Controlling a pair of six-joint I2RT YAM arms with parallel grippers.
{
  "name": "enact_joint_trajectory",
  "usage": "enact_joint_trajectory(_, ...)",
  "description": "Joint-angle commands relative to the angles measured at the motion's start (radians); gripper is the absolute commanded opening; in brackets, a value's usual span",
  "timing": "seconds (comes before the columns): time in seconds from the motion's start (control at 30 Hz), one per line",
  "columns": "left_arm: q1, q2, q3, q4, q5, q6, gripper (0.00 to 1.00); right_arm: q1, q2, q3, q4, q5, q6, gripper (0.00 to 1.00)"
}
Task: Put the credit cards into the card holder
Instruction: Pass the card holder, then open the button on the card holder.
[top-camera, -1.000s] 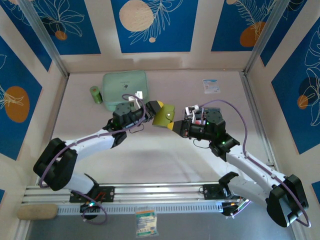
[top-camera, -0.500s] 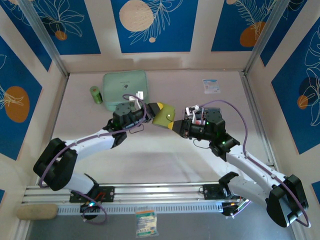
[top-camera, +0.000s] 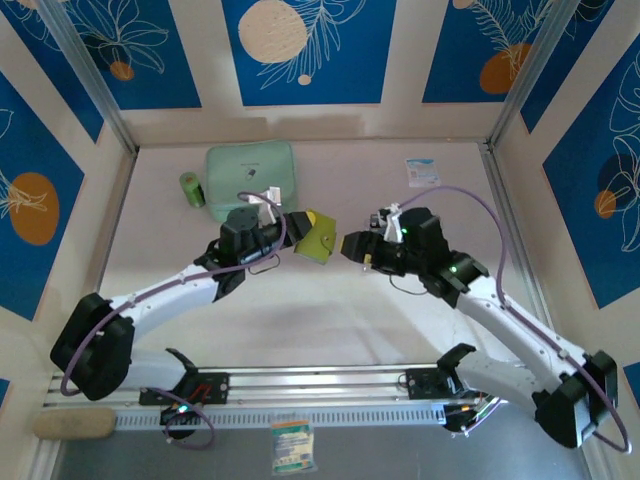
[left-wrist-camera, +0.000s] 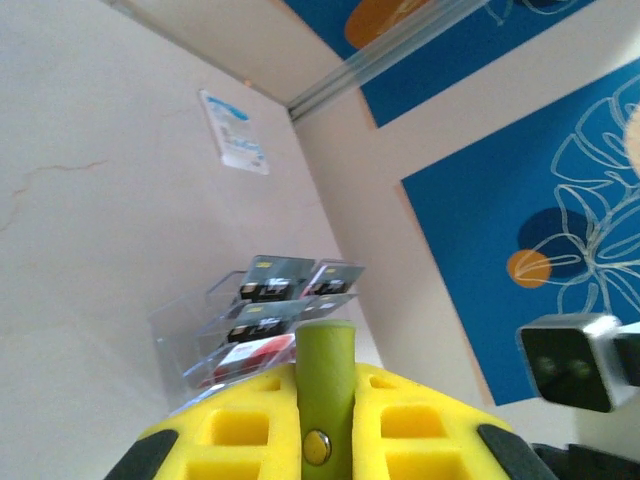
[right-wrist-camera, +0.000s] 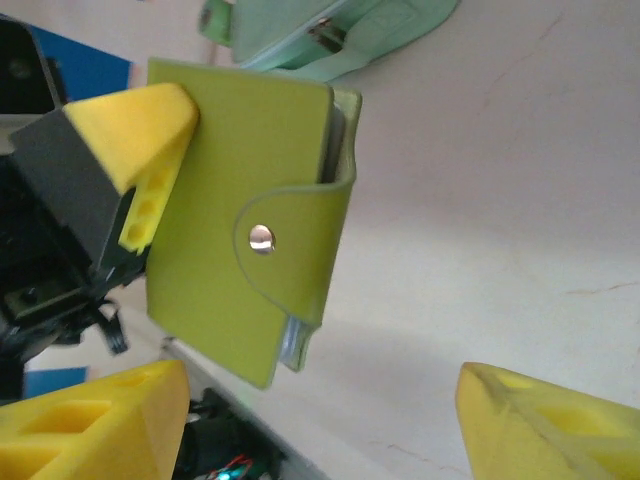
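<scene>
olive-green card holder (top-camera: 318, 236): who has it now? (colleague)

left gripper (top-camera: 303, 226) alone. its fingers are clamped on one edge and hold it off the table, between the two arms. a second ago the right gripper (top-camera: 350, 246) pinched the other side. its fingers have since sprung apart and drawn back, just clear of the flap. (me)

meaning for the task? (colleague)

handover done, in my judgement. the right arm is free to fetch a card and the left serves as a vice. the flap is snapped shut over the button, though, so nothing goes in until it is opened. (me)

containers and contents? (colleague)

holder: closed, with a pale sleeve edge peeking from its side. whether a card sits inside, cannot tell. clear tiered stand (left-wrist-camera: 180, 322) on the table beyond the holder: credit cards (left-wrist-camera: 275, 290) upright in its rows, dark ones above, a red-marked one lower. mint-green zip case (top-camera: 250, 170) at the back left: contents hidden. white-and-blue paper packet (top-camera: 422, 172) lies flat at the back right, well apart from both grippers. (me)
</scene>
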Motion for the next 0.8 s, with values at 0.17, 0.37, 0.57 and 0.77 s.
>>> enact_joint_trajectory(0.17,-0.031,-0.059,-0.012,-0.096,-0.121,-0.021,0.00,0.154,0.278,0.267,-0.148,0.276,-0.088,0.74)
enact_joint_trajectory(0.37,-0.036,-0.101,-0.017,-0.116,-0.151,-0.024,0.00,0.195,0.410,0.323,-0.154,0.340,-0.079,0.73)
enact_joint_trajectory(0.57,-0.038,-0.117,-0.025,-0.110,-0.158,-0.027,0.00,0.189,0.439,0.264,-0.144,0.382,-0.048,0.65)
enact_joint_trajectory(0.77,-0.039,-0.118,-0.027,-0.102,-0.157,-0.032,0.00,0.179,0.431,0.197,-0.132,0.396,-0.027,0.56)
